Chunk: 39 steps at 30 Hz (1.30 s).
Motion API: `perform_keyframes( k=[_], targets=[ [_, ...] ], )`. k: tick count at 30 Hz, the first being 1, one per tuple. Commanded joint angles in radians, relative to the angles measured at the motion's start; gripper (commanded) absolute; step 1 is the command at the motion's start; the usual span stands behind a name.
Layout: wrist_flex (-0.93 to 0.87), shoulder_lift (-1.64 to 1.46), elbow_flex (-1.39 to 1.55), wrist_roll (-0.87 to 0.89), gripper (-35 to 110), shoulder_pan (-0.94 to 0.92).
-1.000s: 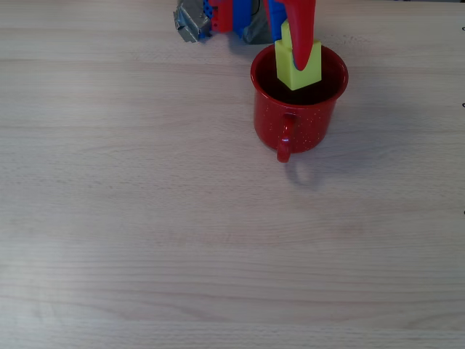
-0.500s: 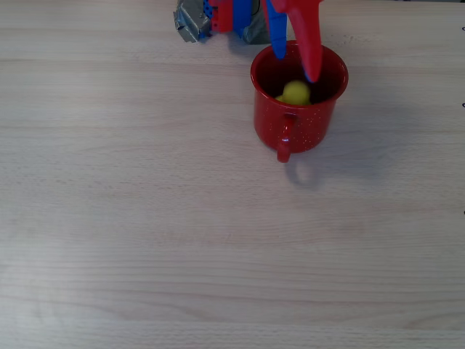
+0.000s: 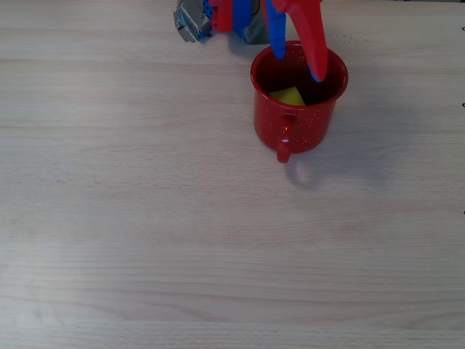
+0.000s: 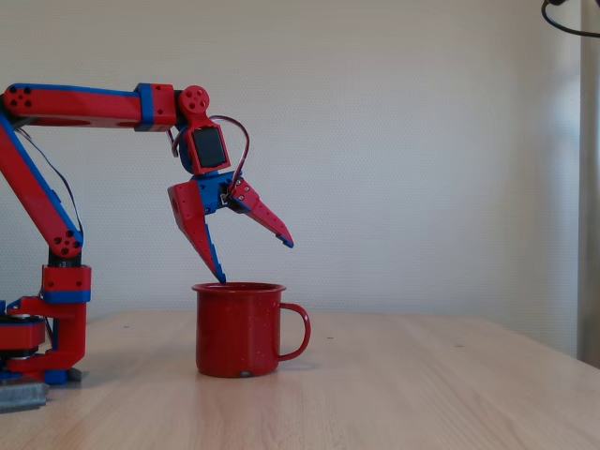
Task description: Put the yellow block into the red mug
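Light was bright, even, diffuse in both views. Red mug (image 3: 298,102) cast soft shadow toward lower right on wooden table (image 3: 145,233) overhead. Focus was sharp; faint sheen on tabletop in fixed view.

Pale wall (image 4: 422,141), light wooden table (image 3: 145,233)

Block (image 3: 288,95) inside mug (image 3: 298,123) — pincer (image 4: 255,260) above

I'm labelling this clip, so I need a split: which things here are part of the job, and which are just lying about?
Part of the job:
- yellow block, lying inside the mug
- red mug
- gripper, fingers open above the mug

Just lying about:
- nothing loose; only the wooden table and the arm's base
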<state>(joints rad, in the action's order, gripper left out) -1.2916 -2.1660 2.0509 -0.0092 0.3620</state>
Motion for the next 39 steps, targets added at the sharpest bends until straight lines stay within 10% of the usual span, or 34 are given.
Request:
perform_keyframes(
  k=[1, 4, 7, 39],
  targets=[
    [0.008, -0.032, -0.026, 0.006, 42, 0.003],
    [0.008, -0.035, -0.029, -0.008, 38, 0.003],
    [0.008, -0.035, -0.044, -0.014, 0, 0.000],
    [0.318, -0.066, -0.156, 0.137, 0, -0.307]
  ],
)
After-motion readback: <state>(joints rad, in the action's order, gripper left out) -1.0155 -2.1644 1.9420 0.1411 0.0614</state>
